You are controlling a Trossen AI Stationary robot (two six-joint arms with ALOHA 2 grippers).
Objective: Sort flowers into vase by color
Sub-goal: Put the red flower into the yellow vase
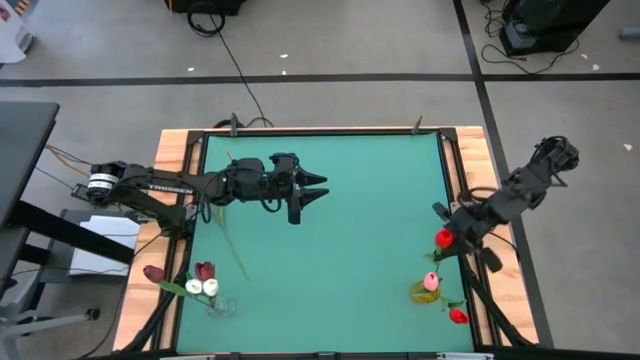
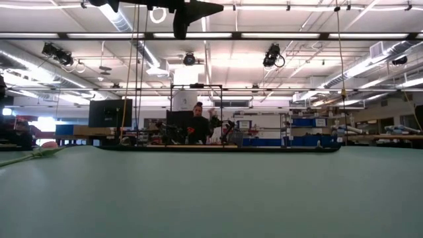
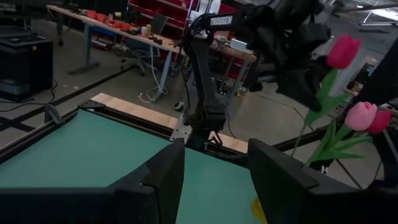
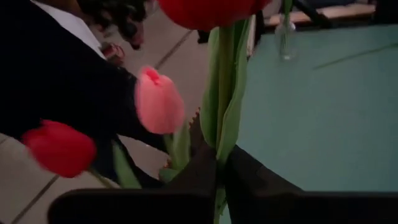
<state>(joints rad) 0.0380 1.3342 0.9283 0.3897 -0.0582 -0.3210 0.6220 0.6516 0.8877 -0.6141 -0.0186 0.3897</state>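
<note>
Pinching red tulip stem between nearly closed right gripper over yellow vase at mat's right edge, joining pink tulip there; idling left gripper empty, fingers apart, mid-table.

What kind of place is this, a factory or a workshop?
Probably a robotics lab or workshop: exposed ceiling ducts, workbenches with equipment, cables on the floor, and a green table rigged with robot arms.

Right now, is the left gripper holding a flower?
No, in the left wrist view the left gripper fingers stand apart with only green table between them.
</note>
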